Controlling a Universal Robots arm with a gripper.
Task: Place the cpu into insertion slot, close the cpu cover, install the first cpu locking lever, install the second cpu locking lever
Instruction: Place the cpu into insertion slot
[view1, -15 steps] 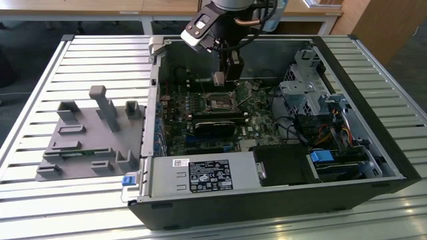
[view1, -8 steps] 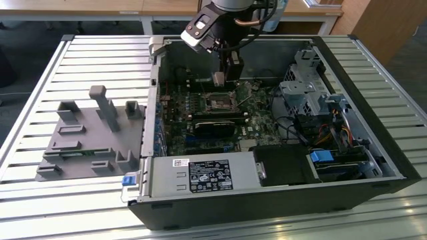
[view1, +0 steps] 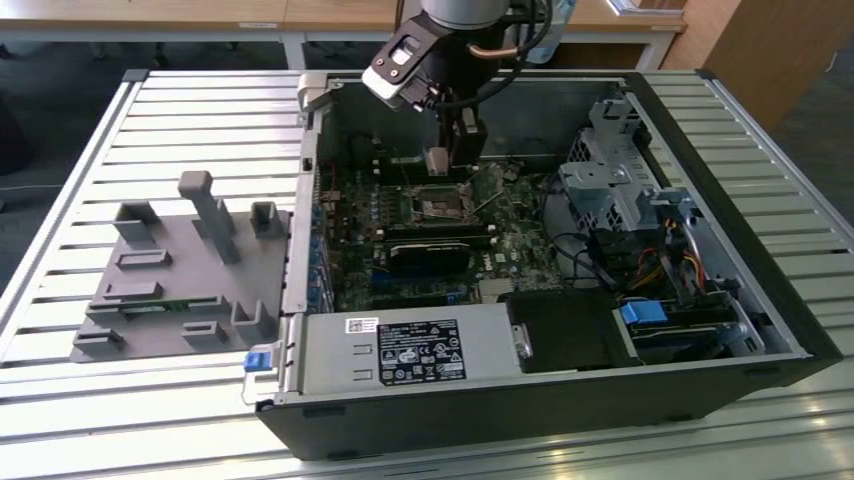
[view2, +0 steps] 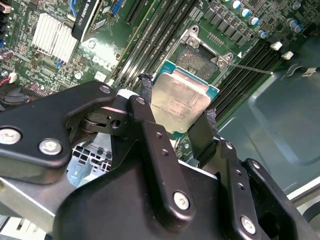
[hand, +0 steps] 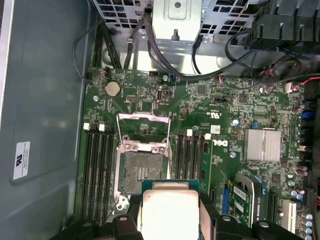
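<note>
The gripper (view2: 177, 105) is clamped on the cpu (view2: 184, 95), its two black fingers (view2: 145, 107) pinching opposite edges, the chip held above the green motherboard (hand: 225, 115) just beside the uncovered insertion slot (hand: 141, 172), whose cpu cover (hand: 145, 116) is flipped open.

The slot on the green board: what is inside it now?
The slot shows bare dark contacts, nothing seated. The chip in the gripper hides one edge in the first wrist view.
</note>
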